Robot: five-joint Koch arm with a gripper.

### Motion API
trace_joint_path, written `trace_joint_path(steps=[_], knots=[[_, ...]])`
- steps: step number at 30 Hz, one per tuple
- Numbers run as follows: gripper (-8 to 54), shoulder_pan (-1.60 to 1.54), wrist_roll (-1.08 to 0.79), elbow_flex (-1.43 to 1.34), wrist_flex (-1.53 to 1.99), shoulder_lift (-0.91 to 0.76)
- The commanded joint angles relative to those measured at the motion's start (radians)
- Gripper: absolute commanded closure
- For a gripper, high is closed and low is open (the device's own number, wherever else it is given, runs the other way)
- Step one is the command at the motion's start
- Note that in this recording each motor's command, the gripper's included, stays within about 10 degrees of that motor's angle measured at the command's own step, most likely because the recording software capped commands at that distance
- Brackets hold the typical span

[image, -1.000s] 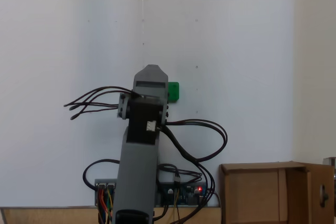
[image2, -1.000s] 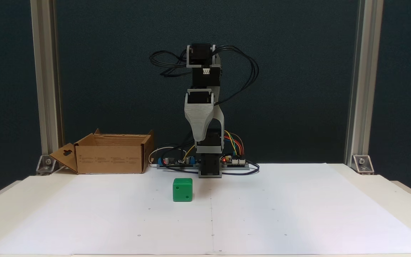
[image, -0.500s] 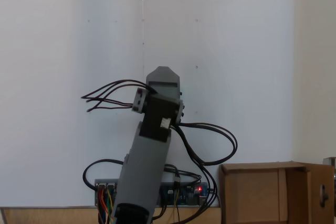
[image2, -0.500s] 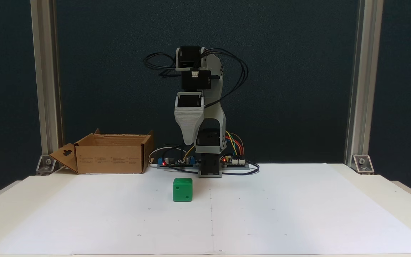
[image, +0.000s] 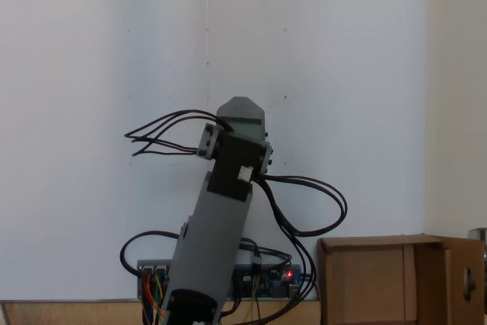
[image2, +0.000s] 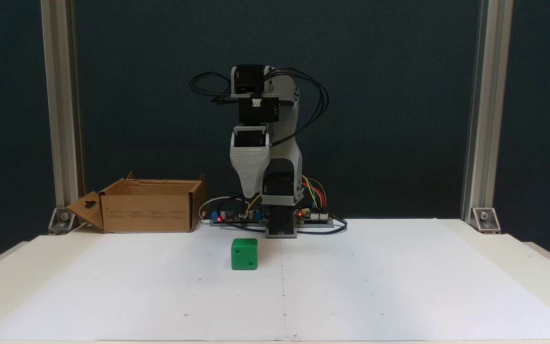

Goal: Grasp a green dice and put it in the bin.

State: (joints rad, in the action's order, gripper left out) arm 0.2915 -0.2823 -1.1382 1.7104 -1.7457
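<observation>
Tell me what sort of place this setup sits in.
Probably a lab or workshop test bench rather than a home. Aluminium frame posts flank a dark backdrop, white paper sheets cover the table, and bare circuit boards with loose wiring sit by the arm's base.

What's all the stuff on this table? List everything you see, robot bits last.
green dice: one, bright green, on the white paper in front of the arm's base, nothing touching it.
bin: one, brown cardboard, flaps up, back left in this fixed view.
white paper: one sheet, covering the tabletop.
circuit boards: two, with coloured wires, beside the base.
metal posts: two, silver, at the back corners.
arm: one, grey and black, upright.
claw: one, grey, pointing down above the dice; one tip shows.
</observation>
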Motion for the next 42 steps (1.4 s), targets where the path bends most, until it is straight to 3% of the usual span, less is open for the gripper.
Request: trace_joint_path(steps=[1, 22, 42], knots=[[1.9, -0.002, -0.069, 0.005, 0.009, -0.003], [1.9, 0.002, -0.071, -0.238, -0.230, 0.014], [1.3, 0.083, -0.124, -0.239, -0.244, 0.063]])
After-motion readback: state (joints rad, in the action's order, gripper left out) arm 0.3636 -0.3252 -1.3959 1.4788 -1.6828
